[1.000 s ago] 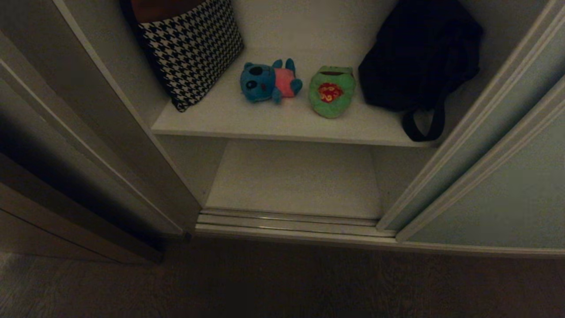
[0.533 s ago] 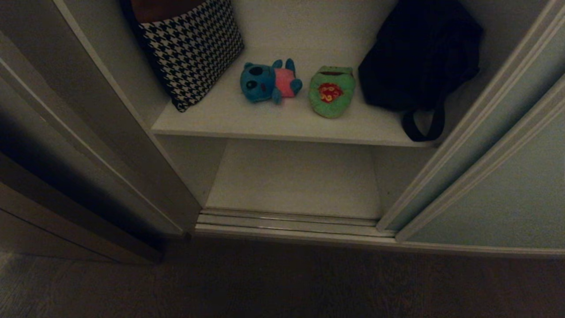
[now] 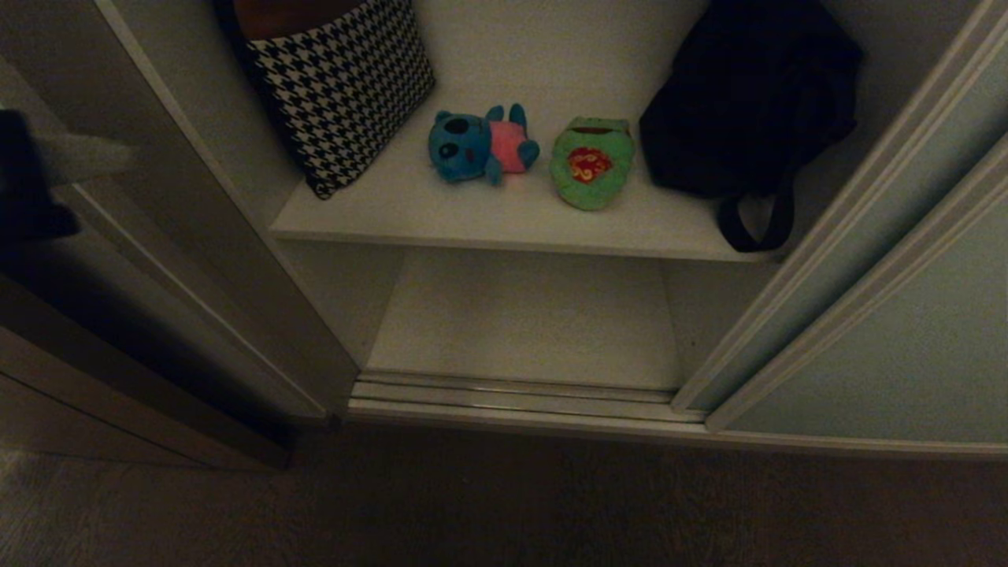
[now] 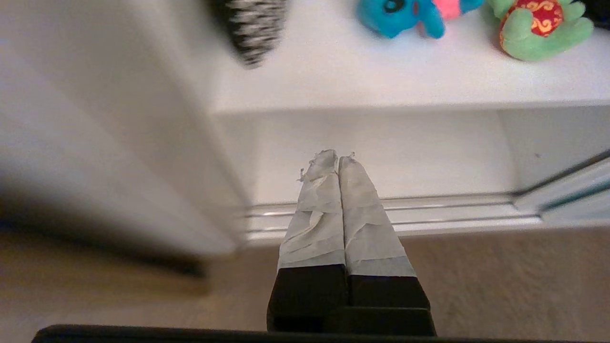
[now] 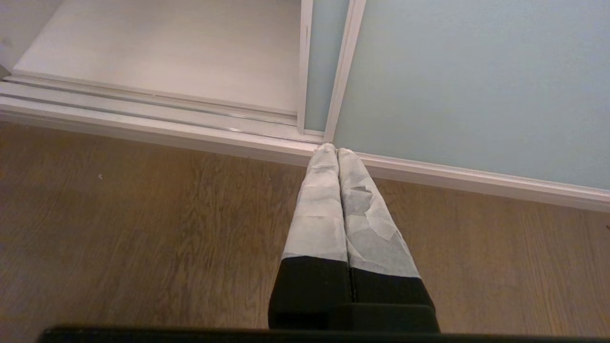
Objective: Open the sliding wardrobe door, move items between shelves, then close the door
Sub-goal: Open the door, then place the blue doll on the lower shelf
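Note:
The sliding wardrobe door (image 3: 906,339) stands slid to the right, and the shelves are exposed. On the upper shelf (image 3: 488,216) a teal-blue soft toy (image 3: 472,146) lies beside a green toy with a red mark (image 3: 592,163). The lower shelf (image 3: 528,315) is bare. My left gripper (image 3: 130,157) reaches in at the far left, shut and empty, well left of the toys. In the left wrist view this gripper (image 4: 336,155) points at the lower shelf, with both toys (image 4: 400,14) (image 4: 538,24) far ahead. My right gripper (image 5: 333,148) hangs shut over the floor, near the door's frame (image 5: 340,71).
A houndstooth cushion (image 3: 342,87) leans at the upper shelf's left. A black bag (image 3: 748,102) sits at its right, its strap hanging over the edge. The floor rail (image 3: 512,398) runs along the wardrobe's front. A side panel (image 3: 197,236) bounds the opening on the left.
My left arm has risen into the head view at the left edge, still shut. The toys, the door and the right arm have not moved.

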{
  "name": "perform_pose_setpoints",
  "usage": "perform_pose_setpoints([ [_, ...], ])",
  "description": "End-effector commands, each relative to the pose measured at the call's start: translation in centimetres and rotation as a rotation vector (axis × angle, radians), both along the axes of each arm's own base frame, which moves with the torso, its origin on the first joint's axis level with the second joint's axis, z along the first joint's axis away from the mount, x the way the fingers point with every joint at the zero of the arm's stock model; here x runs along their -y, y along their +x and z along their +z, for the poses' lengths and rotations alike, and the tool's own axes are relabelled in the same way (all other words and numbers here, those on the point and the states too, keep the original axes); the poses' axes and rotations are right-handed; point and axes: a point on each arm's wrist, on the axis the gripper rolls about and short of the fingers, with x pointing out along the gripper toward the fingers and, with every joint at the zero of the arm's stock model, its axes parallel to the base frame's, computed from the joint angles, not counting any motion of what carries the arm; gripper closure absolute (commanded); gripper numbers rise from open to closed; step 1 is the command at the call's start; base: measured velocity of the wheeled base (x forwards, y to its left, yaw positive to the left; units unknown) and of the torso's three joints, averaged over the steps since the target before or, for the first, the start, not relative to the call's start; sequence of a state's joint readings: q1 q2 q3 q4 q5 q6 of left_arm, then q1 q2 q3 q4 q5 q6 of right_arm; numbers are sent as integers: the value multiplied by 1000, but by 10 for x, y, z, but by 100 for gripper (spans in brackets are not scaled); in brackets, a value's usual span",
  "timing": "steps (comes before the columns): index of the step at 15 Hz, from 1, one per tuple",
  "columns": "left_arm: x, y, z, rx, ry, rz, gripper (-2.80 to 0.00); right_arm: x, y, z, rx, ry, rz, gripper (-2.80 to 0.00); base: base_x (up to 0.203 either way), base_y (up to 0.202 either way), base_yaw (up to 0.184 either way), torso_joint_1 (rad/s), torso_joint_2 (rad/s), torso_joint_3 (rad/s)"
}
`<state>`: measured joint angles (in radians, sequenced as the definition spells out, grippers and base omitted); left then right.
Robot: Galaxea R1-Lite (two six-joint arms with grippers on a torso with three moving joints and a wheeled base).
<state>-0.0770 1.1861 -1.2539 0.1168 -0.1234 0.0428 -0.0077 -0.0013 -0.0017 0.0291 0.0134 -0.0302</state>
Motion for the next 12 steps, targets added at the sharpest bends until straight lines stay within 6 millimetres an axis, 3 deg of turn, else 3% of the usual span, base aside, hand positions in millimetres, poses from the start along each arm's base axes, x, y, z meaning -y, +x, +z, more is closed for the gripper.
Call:
perform_pose_setpoints([
  [1,34,107,-31,-180,25,-79,0,0,0,0,0,0,0,0,0,0,0,0,0,0],
  [4,74,153,-46,-121,-15,-129,0,0,0,0,0,0,0,0,0,0,0,0,0,0],
  [6,101,165,-55,-101,-68,-165,0,0,0,0,0,0,0,0,0,0,0,0,0,0],
  [7,108,171,-60,-111,-69,-173,-280,0,0,0,0,0,0,0,0,0,0,0,0,0],
  [9,116,186,-73,-134,-75,-176,-280,0,0,0,0,0,0,0,0,0,0,0,0,0],
  [12,118,192,-83,-161,-81,-147,-280,0,0,0,0,0,0,0,0,0,0,0,0,0],
])
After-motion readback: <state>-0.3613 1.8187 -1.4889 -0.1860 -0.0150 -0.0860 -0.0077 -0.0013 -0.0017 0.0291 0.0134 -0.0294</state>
